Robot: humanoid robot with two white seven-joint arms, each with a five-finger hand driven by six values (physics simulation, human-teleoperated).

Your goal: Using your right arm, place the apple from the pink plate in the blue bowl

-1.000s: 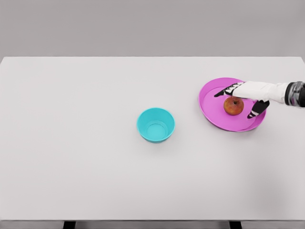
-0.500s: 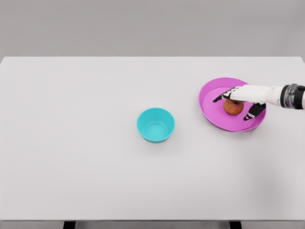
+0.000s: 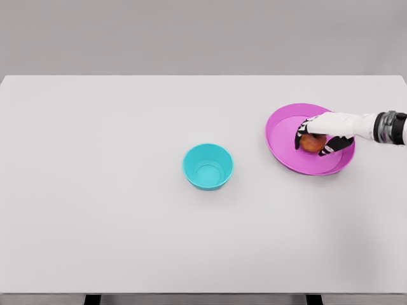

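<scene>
The step in hand is the grasp: the right hand, whose arm comes in from the right edge of the table, lies over the apple with its dark fingers curled down around it, so the hand seems clamped on the fruit, though I cannot tell how firm the hold is. The apple sits on the pink plate, a little right of the middle of the plate, and it does not look lifted yet. The plate itself lies near the right edge of the table, much nearer the far edge than the near edge. The next move, in my judgement, calls for a straight lift, high enough to pass the raised rim of the plate, and then a travel to the left toward the blue bowl, which stands near the centre of the table and well apart from the plate. Between plate and bowl only bare table shows, so the path is free, and the bowl is far from every edge. The hand must also come above the rim of the bowl before it lets go. The left arm is not in view.
</scene>
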